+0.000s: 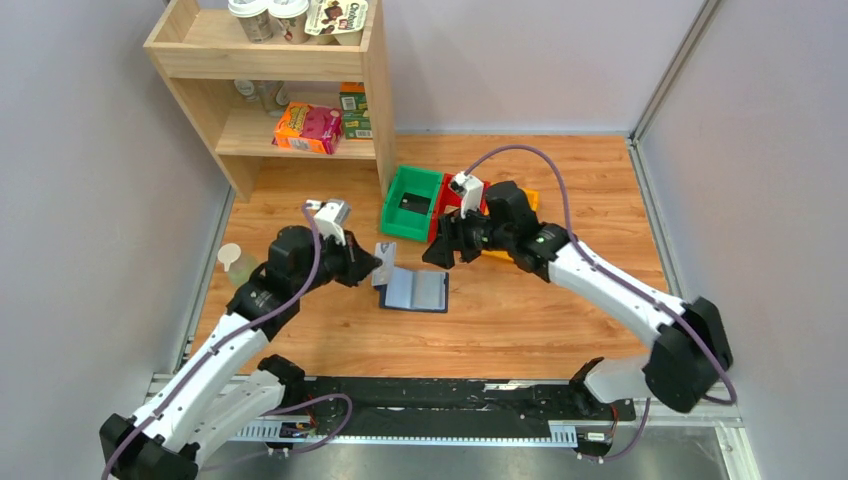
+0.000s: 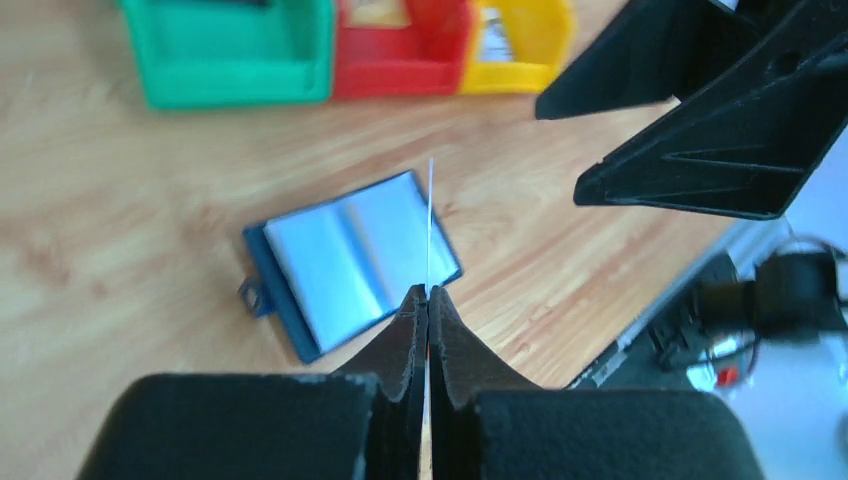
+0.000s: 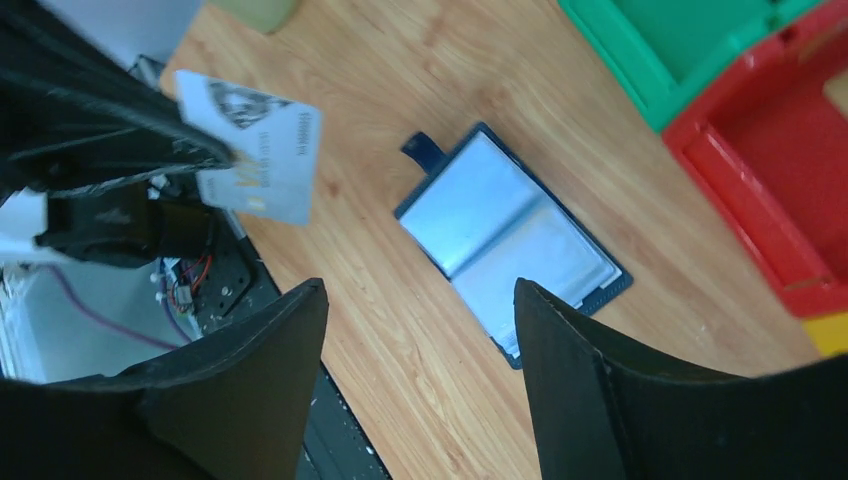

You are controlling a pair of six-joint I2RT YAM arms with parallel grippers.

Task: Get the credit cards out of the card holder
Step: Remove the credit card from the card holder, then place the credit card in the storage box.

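The card holder [image 1: 413, 290] lies open and flat on the wooden table, its pale blue pockets facing up [image 3: 510, 240] [image 2: 345, 262]. My left gripper [image 1: 372, 264] [image 2: 428, 292] is shut on a silver-grey credit card [image 1: 386, 251] and holds it above the holder's left edge. That card shows edge-on as a thin line [image 2: 430, 215] in the left wrist view and face-on [image 3: 265, 150] in the right wrist view. Just right of the card, my right gripper [image 1: 440, 255] [image 3: 420, 290] hangs open above the table with nothing between its fingers.
Green [image 1: 412, 203], red [image 1: 446, 195] and yellow [image 1: 528, 197] bins stand in a row behind the holder; the right arm partly covers the yellow one. A wooden shelf [image 1: 290, 80] with boxes and cups stands at the back left. A small pale cup [image 1: 232, 262] sits at the table's left edge.
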